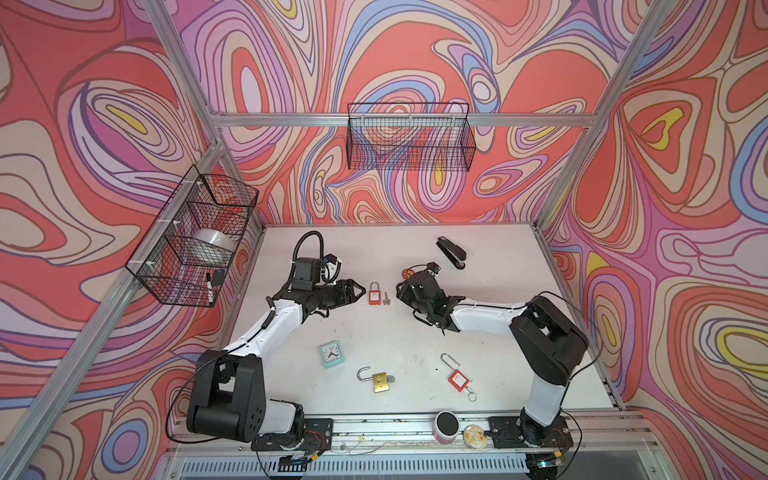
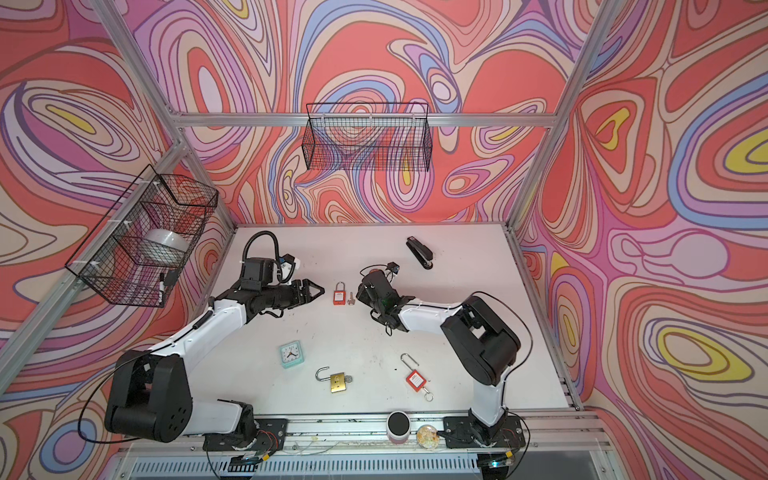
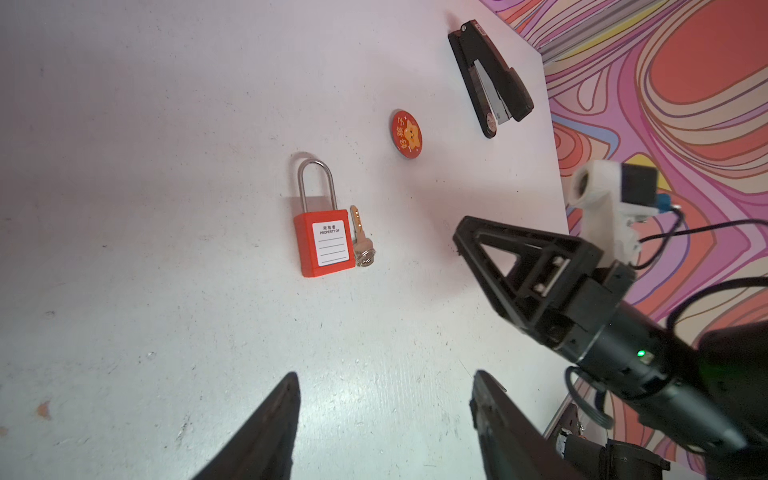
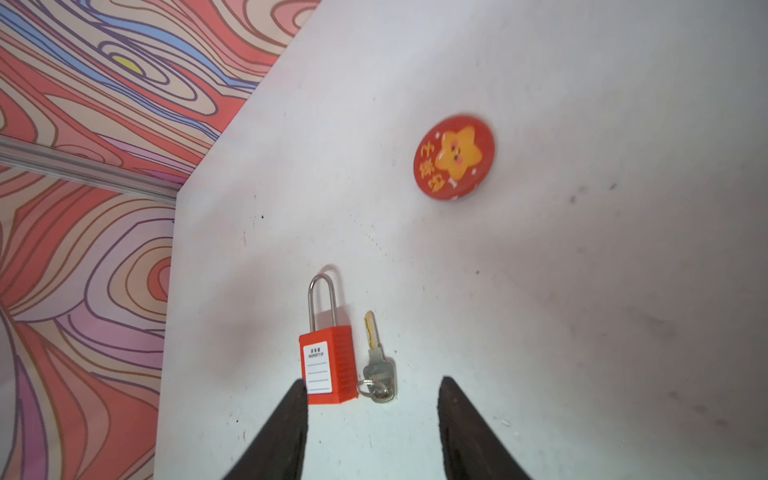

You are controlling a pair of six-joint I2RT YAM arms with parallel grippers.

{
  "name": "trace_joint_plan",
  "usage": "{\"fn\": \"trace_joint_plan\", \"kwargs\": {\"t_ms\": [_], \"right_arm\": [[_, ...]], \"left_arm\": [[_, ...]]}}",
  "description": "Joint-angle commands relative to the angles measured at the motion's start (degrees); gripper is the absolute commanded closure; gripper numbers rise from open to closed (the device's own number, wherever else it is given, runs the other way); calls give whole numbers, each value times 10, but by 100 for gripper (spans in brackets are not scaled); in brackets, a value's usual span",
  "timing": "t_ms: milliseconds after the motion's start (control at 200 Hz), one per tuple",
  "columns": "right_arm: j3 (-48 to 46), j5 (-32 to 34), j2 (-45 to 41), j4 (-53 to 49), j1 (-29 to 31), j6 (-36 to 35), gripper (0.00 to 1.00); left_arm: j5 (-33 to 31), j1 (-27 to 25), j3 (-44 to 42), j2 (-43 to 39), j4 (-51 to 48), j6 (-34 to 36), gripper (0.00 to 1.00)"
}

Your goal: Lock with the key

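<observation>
Lock and key at rest: the red padlock (image 3: 326, 245) is seen lying flat on the white table (image 1: 498, 332) between the two arms. Its steel shackle is pressed down into the body on both legs, as far as can be made out. The key (image 3: 360, 241) is laid just beside the padlock's body, out of the keyhole, with its blade pointed the same way as the shackle and a small ring at its head.

The left gripper (image 1: 362, 292) is held near the padlock with its jaws apart and nothing between them. The right gripper (image 4: 372, 380) is likewise shown spread and empty, close to the key on the opposite side. Neither lock nor key is gripped.

For this padlock the work is judged done or all but done, the shackle being closed and the key drawn out and set down. Whether the lock is truly fastened cannot be told by sight alone.

Nearer the table's front edge, a brass padlock (image 1: 380, 381) and a second red padlock (image 1: 457, 379) are shown with their shackles swung open. These may be left to be locked.
</observation>
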Motion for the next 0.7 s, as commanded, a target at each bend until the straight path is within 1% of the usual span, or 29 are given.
{"fn": "trace_joint_plan", "kwargs": {"t_ms": [0, 80, 130, 195, 285, 366, 501, 696], "right_arm": [[40, -19, -46, -180, -27, -127, 45], [72, -30, -69, -299, -35, -191, 41], [87, -31, -77, -364, -37, -214, 39], [104, -35, -85, -450, -37, -223, 37], [99, -63, -102, -524, -35, -220, 35], [74, -87, -125, -562, -33, -200, 35], [40, -83, -163, -617, -6, -170, 34], [-11, -97, -173, -656, 42, -139, 31]], "left_arm": [[4, -3, 14, 3, -10, 9, 33], [5, -5, 10, 1, -1, 8, 33], [6, -5, 11, 5, 2, 9, 33], [11, -7, 18, 12, 0, 9, 33], [11, -11, 26, 18, -1, 9, 33], [8, -16, 26, 18, 3, 7, 33], [2, -26, 24, 17, 4, 5, 33], [-12, -42, 17, 8, -4, 8, 33]]}}
